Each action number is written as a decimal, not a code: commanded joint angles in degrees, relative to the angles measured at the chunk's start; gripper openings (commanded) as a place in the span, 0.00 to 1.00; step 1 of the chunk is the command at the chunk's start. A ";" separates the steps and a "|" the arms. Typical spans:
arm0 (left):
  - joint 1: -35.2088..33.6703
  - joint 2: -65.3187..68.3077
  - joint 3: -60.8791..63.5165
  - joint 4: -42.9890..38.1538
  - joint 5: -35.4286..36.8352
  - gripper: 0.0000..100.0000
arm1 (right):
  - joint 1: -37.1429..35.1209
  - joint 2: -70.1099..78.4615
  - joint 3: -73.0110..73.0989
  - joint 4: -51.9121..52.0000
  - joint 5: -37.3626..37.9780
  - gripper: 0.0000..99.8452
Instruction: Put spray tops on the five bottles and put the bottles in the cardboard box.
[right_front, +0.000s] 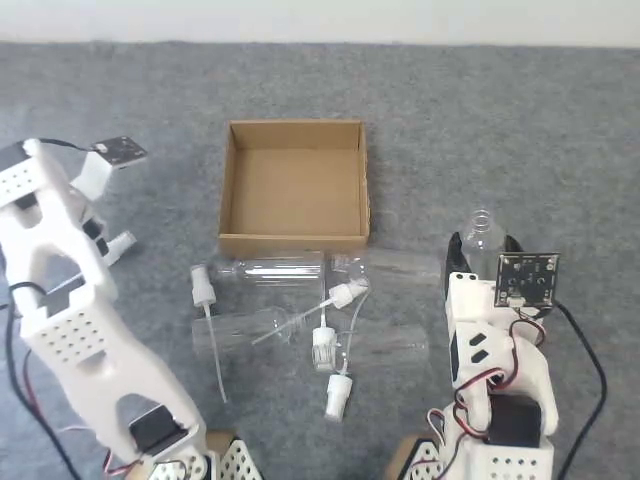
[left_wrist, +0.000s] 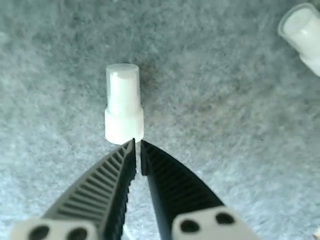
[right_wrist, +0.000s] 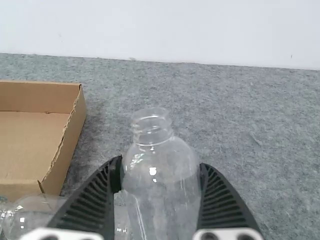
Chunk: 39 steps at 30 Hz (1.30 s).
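My left gripper (left_wrist: 138, 142) is shut at the base of a white spray top (left_wrist: 124, 107), seemingly pinching its thin tube; it hangs over the carpet left of the box, gripper (right_front: 108, 248) and top (right_front: 122, 243). A clear uncapped bottle (right_wrist: 160, 190) stands upright between the fingers of my right gripper (right_wrist: 160, 167), which is shut on its body to the right of the cardboard box (right_front: 295, 240); bottle (right_front: 482, 232). Several clear bottles lie in front of the box, among them one (right_front: 270, 270) and another (right_front: 385, 345). Loose spray tops (right_front: 338, 395) (right_front: 345, 293) lie among them.
The open cardboard box (right_wrist: 35, 130) has nothing inside. Another spray top (left_wrist: 304, 27) lies on the carpet beyond my left gripper. A spray top with a long tube (right_front: 203, 285) rests by the lying bottles. Bare grey carpet (right_front: 520, 120) spreads right of and behind the box.
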 joint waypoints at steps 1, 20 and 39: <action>0.18 -0.97 -3.21 -0.79 2.11 0.02 | 0.22 -0.84 -0.70 -1.19 0.00 0.04; 0.18 7.38 -3.12 -13.19 2.11 0.17 | 0.22 -0.84 -0.70 -1.19 0.00 0.04; 0.62 -9.32 -2.59 1.93 2.20 0.01 | -1.27 -0.84 -0.70 -0.92 -0.09 0.04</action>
